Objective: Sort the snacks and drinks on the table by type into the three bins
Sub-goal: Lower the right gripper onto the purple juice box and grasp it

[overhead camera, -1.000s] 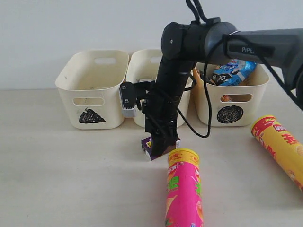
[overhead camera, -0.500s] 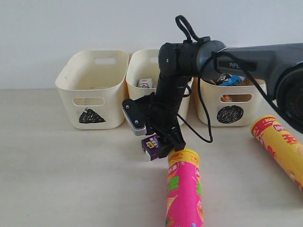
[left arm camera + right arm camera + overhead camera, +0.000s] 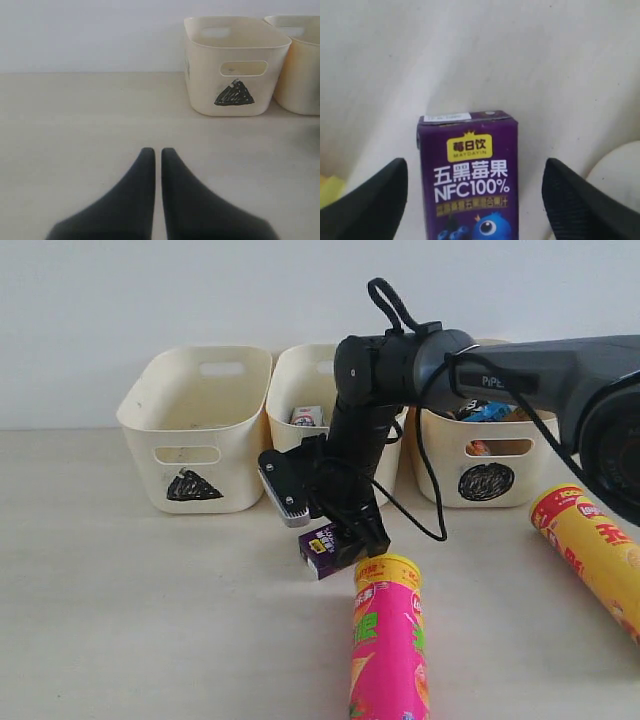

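A dark purple drink carton (image 3: 320, 550) lies flat on the table in front of the middle bin (image 3: 292, 380). My right gripper (image 3: 345, 540) reaches down over it. In the right wrist view the carton (image 3: 470, 175) sits between the gripper's (image 3: 475, 167) open fingers, with a gap on each side. A blue-and-white carton (image 3: 307, 416) is in the middle bin. My left gripper (image 3: 154, 151) is shut on nothing, high over bare table, facing the triangle bin (image 3: 235, 65). It does not appear in the exterior view.
A pink chip tube (image 3: 388, 640) lies just in front of the purple carton, its yellow lid close to my right gripper. A yellow-orange tube (image 3: 590, 545) lies at the right edge. The circle bin (image 3: 490, 465) holds a blue bag (image 3: 490, 410). The triangle bin (image 3: 195, 425) stands at the left.
The right arm has swung its wrist from upright to tilted over the purple carton and come down a little in front of the middle bin. The carton has not moved.
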`<action>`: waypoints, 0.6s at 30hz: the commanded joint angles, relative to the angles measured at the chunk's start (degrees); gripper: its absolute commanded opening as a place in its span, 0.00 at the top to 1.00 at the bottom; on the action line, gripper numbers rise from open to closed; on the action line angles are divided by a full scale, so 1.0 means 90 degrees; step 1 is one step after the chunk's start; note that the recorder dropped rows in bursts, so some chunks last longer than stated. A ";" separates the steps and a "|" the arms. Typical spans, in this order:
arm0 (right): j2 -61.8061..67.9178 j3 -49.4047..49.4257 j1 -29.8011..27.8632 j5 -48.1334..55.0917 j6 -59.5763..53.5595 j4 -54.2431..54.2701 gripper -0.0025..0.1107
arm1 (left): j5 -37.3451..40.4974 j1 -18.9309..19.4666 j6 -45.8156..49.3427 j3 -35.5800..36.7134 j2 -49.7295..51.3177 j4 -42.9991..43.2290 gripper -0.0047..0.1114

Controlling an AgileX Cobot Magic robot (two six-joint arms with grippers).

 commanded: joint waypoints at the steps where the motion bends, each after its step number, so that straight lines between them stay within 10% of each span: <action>1: 0.0137 -0.0029 -0.0005 -0.0011 -0.0067 -0.0063 0.38 | -0.0049 0.0017 -0.0037 -0.0020 -0.0023 -0.0008 0.92; 11: 0.0425 -0.0029 -0.0005 -0.0156 -0.0234 -0.0110 0.43 | -0.0049 0.0017 -0.0037 -0.0020 -0.0023 -0.0008 0.92; 18: 0.0425 -0.0029 -0.0005 -0.1030 -0.0358 -0.0098 0.97 | -0.0038 0.0017 -0.0037 -0.0020 -0.0023 -0.0008 0.92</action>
